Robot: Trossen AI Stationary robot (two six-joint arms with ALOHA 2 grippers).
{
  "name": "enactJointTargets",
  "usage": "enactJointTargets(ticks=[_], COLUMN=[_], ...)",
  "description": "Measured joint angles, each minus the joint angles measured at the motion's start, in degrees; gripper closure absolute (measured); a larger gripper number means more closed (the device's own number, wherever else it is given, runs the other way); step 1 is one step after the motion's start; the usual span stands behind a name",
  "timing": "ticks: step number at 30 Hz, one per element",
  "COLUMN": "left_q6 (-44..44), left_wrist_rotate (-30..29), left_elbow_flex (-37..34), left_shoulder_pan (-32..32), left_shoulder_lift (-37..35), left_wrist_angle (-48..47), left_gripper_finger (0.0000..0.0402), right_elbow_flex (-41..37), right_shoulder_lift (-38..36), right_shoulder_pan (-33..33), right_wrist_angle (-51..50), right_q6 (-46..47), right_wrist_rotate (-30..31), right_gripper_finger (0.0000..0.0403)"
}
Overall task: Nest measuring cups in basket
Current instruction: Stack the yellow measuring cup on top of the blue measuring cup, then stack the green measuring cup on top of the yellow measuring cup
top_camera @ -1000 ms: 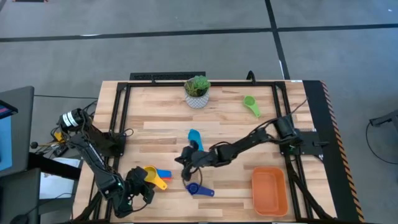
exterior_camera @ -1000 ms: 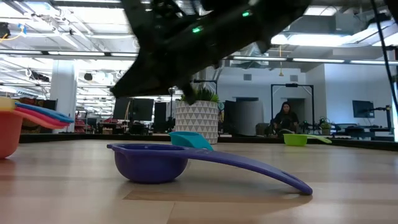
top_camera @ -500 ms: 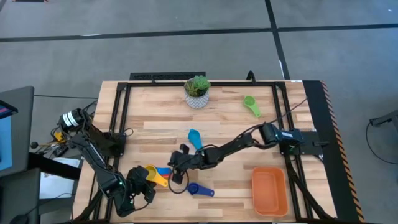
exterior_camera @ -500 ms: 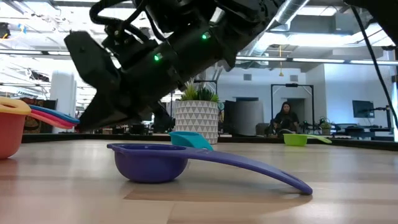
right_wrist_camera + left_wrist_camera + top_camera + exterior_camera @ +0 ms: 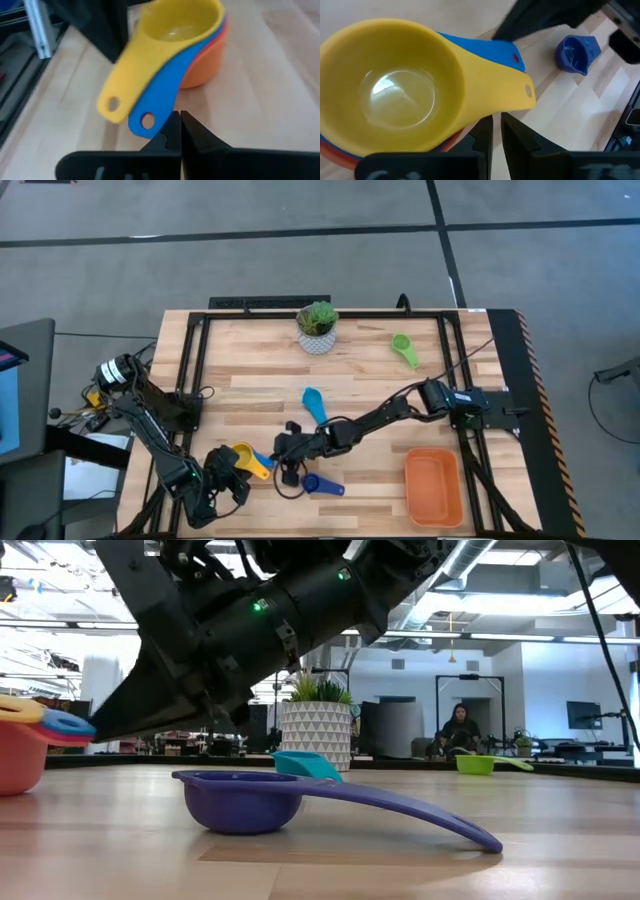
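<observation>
Two grippers are meeting at the nested cups (image 5: 248,461) near the table's left front: left gripper (image 5: 496,131) clenched beside them, right gripper (image 5: 176,131) closed at their handles. Basket (image 5: 434,485) is sitting front right.

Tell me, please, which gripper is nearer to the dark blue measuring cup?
Right. The right gripper hangs just beside the dark blue measuring cup, toward the nested stack; the left gripper sits beyond that stack, near the table's front-left edge.

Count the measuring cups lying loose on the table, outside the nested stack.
3: a green cup near the back right, a light blue cup mid-table, and a dark blue cup near the front. The basket holds none.
</observation>
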Motion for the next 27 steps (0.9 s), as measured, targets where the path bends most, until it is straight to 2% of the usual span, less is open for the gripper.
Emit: enactJointTargets(ticks=[5, 15, 23, 27], left_q6=[0.0, 0.2, 0.2, 0.7], left_wrist_rotate=[-2.0, -1.9, -1.3, -1.8], left_elbow_flex=[0.0, 0.0, 0.0, 0.0], left_shoulder_pan=[0.0, 0.0, -1.4, -2.2], left_shoulder_lift=[0.0, 0.0, 0.0, 0.0], left_wrist_angle=[0.0, 0.0, 0.2, 0.2], left_gripper_finger=[0.0377, 0.0377, 0.0377, 0.0377], right_elbow_flex=[0.0, 0.0, 0.0, -0.2], right_shoulder_lift=[0.0, 0.0, -1.3, -3.7], right_shoulder_pan=[0.5, 1.0, 1.0, 1.6], right_wrist_angle=[1.2, 1.3, -1.3, -8.2], right_q6=[0.0, -0.3, -0.1, 0.0], right_wrist_rotate=[-2.9, -3.8, 1.6, 6.5], right_gripper_finger=[0.0396, 0.0396, 0.0388, 0.0388])
